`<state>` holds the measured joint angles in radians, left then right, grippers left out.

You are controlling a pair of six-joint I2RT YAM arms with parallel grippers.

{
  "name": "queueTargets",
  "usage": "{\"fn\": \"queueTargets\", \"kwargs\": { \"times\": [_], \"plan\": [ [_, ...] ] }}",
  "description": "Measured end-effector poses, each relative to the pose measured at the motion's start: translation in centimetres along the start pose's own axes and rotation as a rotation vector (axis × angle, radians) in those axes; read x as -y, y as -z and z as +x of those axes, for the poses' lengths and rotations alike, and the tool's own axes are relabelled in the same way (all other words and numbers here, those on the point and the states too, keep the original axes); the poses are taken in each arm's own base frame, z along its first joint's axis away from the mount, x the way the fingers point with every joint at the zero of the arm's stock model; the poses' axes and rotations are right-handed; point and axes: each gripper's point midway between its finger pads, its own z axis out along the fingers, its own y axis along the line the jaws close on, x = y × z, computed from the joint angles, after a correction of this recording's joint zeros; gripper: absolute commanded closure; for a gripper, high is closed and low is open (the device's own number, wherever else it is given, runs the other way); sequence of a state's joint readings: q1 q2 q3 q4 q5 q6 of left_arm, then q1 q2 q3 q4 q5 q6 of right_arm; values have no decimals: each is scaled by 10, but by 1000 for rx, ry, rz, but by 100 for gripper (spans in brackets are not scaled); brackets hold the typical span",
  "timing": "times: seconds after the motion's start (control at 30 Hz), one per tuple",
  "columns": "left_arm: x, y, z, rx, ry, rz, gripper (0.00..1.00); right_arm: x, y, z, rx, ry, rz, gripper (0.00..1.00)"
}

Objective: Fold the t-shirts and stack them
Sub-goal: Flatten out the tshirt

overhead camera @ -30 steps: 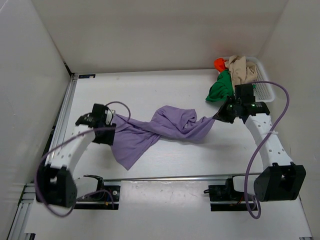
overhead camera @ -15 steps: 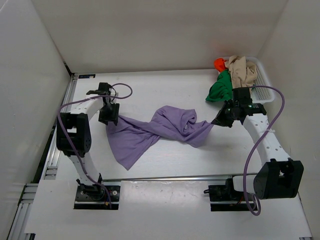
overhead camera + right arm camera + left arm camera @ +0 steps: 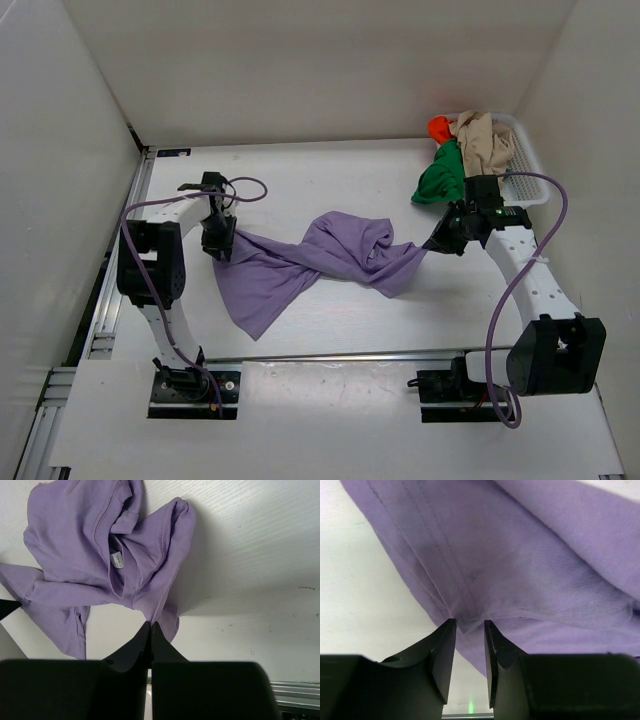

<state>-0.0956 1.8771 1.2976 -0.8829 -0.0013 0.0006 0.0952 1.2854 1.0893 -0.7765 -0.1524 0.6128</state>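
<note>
Holding the lilac t-shirt (image 3: 320, 260) twisted across the desk (image 3: 330, 180), our right gripper (image 3: 150, 625) jaws clench one end; left gripper (image 3: 470, 622) jaws straddle its hem unclamped, so we should bite deeper.

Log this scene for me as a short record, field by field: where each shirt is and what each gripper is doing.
lilac t-shirt: crumpled and twisted across the table, unfolded
left gripper: jaws slightly apart at the shirt's left hem
right gripper: shut on the shirt's right end
basket: far right corner
beige t-shirt: heaped in the basket
green t-shirt: spilling over the basket's left edge
orange-red t-shirt: behind the green one, mostly hidden
stack: none yet
</note>
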Motion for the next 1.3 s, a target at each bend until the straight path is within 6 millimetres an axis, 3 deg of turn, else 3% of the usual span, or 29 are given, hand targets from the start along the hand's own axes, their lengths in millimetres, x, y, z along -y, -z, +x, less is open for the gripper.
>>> {"fn": "queueTargets", "kwargs": {
  "times": [0.37,0.47,0.53,0.77,0.87,0.93,1.03,1.1,1.17,1.23,1.3],
  "plan": [
    [-4,-13,6,-48,-8,-34,53,3,-1,2,-5,1,6,100],
    [-4,-13,6,-49,-6,-41,69,3,-1,2,-5,1,6,100],
    [-5,-13,6,-49,-6,-44,90,3,-1,1,-3,1,8,100],
    [-6,-10,2,-40,-15,-59,90,5,-1,0,5,10,18,100],
    [-10,3,-14,-2,-10,-74,90,1,1,-9,4,9,27,100],
    [-16,24,-43,76,7,-86,90,-15,4,-35,25,9,13,100],
    [-34,67,-92,225,50,-109,90,-60,11,-98,102,24,-61,100],
    [-54,118,-144,395,95,-132,90,-99,24,-151,179,30,-151,100],
    [-81,183,-191,612,148,-169,90,-132,46,-201,279,30,-248,100],
    [-104,250,-217,804,191,-205,90,-157,82,-243,399,18,-363,100],
    [-119,295,-220,928,221,-233,90,-165,120,-261,480,2,-447,100]
  ]
}}
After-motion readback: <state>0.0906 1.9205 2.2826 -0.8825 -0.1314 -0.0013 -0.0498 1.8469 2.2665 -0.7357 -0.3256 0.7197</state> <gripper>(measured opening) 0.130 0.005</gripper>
